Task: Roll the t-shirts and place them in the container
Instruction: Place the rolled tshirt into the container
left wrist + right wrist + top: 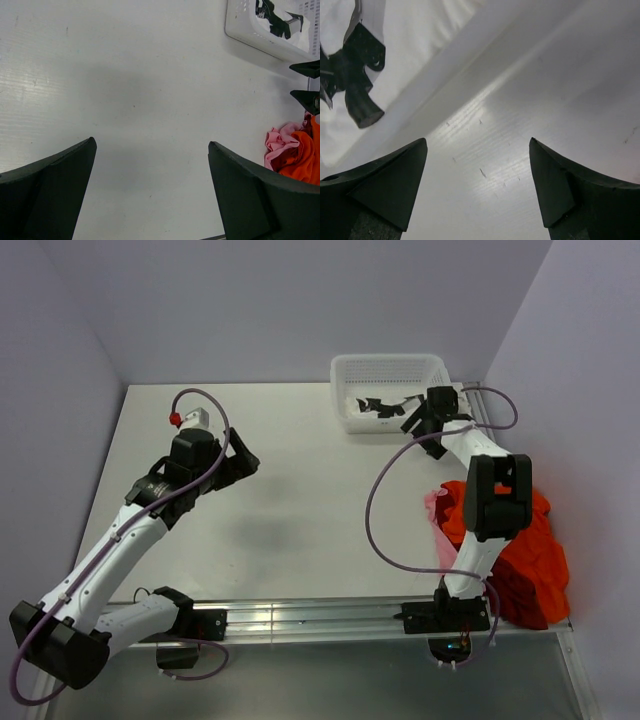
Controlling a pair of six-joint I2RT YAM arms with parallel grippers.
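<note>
**White t-shirt** (385,406), black chest print. Lies crumpled inside the basket (390,360) and fills its floor. The bunching hides any long axis.

**Orange-red t-shirts** (542,540). A heaped pile on the table (300,530), well on the near side of the basket, toward the arm bases and off the basket's right end. The right arm's elbow crosses over part of it. No single shirt or long axis can be told apart in the heap.

**Pink cloth** (435,506). Touches the pile on the edge that faces the basket's near wall. Whether it is a shirt cannot be told.

**Right gripper** (425,435). Jaws spread wide, holding nothing. It hangs just beside the basket's near right corner, over bare table. In the wrist view the white shirt's print lies up and to the left, past the basket wall.

**Left gripper** (248,455). Jaws spread wide, empty. Well apart from the basket, off its left end and nearer the bases, over bare table.

**Relation governing the next move (judgement).** The right arm is much the nearer to both lots. The white shirt lies just over the wall from its fingers, and the orange-red pile lies back beneath its own elbow. A shirt probably has to be drawn out onto the open table between the basket and the left gripper before any rolling can begin.
</note>
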